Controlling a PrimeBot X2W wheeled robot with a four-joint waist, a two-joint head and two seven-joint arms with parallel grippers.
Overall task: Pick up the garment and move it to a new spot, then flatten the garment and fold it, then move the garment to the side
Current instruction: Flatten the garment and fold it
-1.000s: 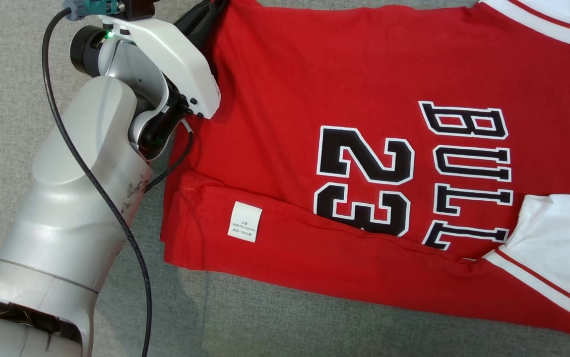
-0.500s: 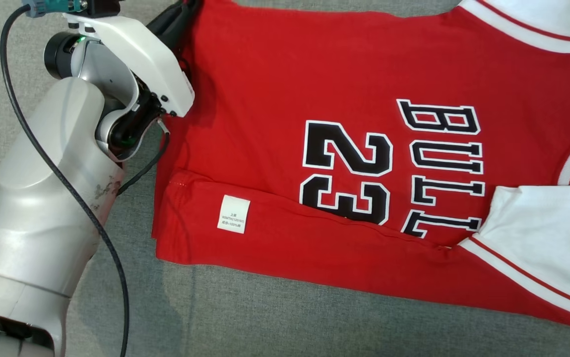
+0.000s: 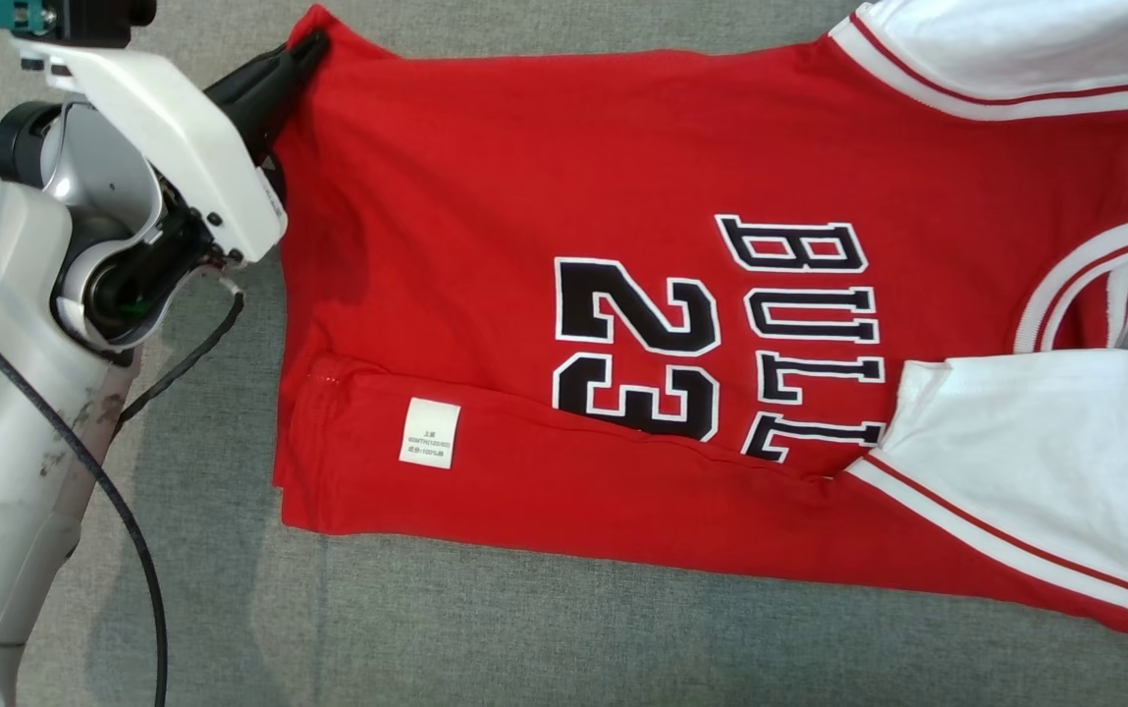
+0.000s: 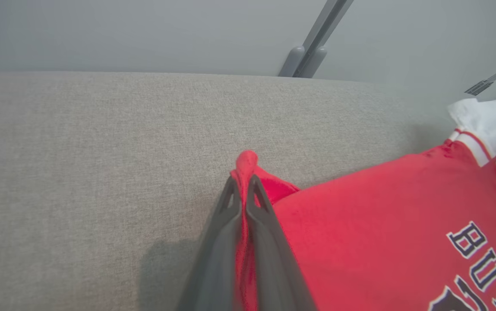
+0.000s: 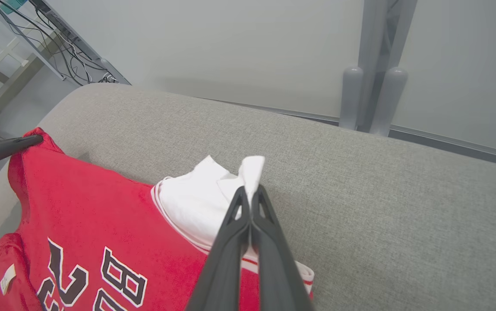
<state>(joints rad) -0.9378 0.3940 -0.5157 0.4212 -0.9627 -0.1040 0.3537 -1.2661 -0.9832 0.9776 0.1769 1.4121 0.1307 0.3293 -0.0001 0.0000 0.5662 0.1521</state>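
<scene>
The garment [image 3: 544, 177] is a red jersey with white sleeves and black "BULLS 23" lettering, spread on a grey cushioned surface. Its near edge is folded over, so a white label [image 3: 429, 432] shows. My left gripper [image 3: 300, 49] is shut on the far left hem corner; in the left wrist view a red tuft of the garment [image 4: 246, 162] sticks out past my left gripper [image 4: 241, 186]. My right gripper [image 5: 250, 195] is shut on the far white sleeve [image 5: 196, 207], with a white tip bunched above it. The left gripper's fingers [image 5: 8, 149] also reach in at that view's left edge.
The grey cushioned surface [image 3: 524, 638] runs on all sides of the garment. A pale wall with a grey metal post [image 5: 373, 86] stands behind its far edge. Shelving with cables [image 5: 58, 39] is at the far left. A black cable [image 3: 132, 550] trails along my left arm.
The whole head picture has slid left and down, so the camera has moved. The left gripper keeps its hold on the hem corner. More of the far sleeve and the neckline has come into the picture.
</scene>
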